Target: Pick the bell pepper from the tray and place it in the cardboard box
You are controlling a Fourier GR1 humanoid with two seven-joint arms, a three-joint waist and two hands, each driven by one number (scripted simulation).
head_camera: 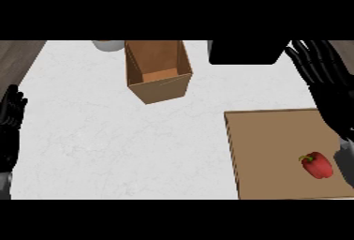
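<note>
Bell pepper [317,165]: red, green stem, lying on its side on the tray [276,154], near the tray's right edge, toward the lower right corner. Stem end pointing up and left.

Tray: flat, brown, rectangular, at the lower right of the white counter [117,140]. Left edge ridged. Right side partly covered by the right forearm.

Cardboard box [158,70]: open at the top, standing at the counter's upper centre, well apart from the tray. Inner floor visible, nothing seen inside. Slightly turned relative to the counter's edges.

Right hand [325,75]: black, fingers straight and spread apart, pointing toward the far edge. Positioned above the tray's upper right corner, at the right border of the view. Not touching the bell pepper; nothing held.

Left hand [11,117]: black, fingers straight and relaxed, pointing up, resting at the left edge of the view. Nothing held.

Other items: dark rectangular object [245,51] at the far edge, right of the cardboard box; grey round object [108,45] at the far edge, left of the box, mostly cut off.
</note>
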